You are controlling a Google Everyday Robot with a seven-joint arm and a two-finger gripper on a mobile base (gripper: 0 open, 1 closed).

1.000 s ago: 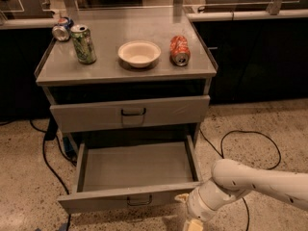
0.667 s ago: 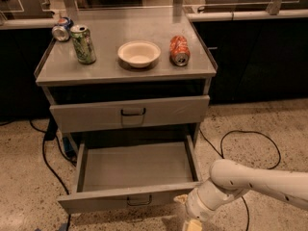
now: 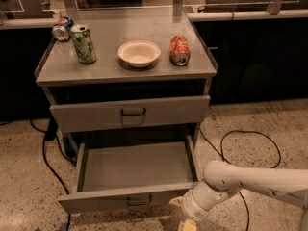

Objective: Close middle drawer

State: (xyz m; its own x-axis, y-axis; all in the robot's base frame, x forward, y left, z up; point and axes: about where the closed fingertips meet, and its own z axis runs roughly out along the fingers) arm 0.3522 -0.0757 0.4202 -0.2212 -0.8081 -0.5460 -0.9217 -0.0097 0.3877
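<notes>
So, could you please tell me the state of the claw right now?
The claw: open; it is low, by the right end of the open drawer front.

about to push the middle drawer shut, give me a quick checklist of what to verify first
1. Middle drawer pulled out and sitting straight in the cart: ok.
2. Nothing visible inside it that could jam: ok.
3. Tool low by the drawer's front right corner, touching the front panel: cannot tell.
4. Push lined up with the loop handle: not ok, the tool is off to the right.
5. Floor cable away from the drawer: ok.
6. Orange can lies on its side on top; safe from rolling at the bump: cannot tell.
</notes>
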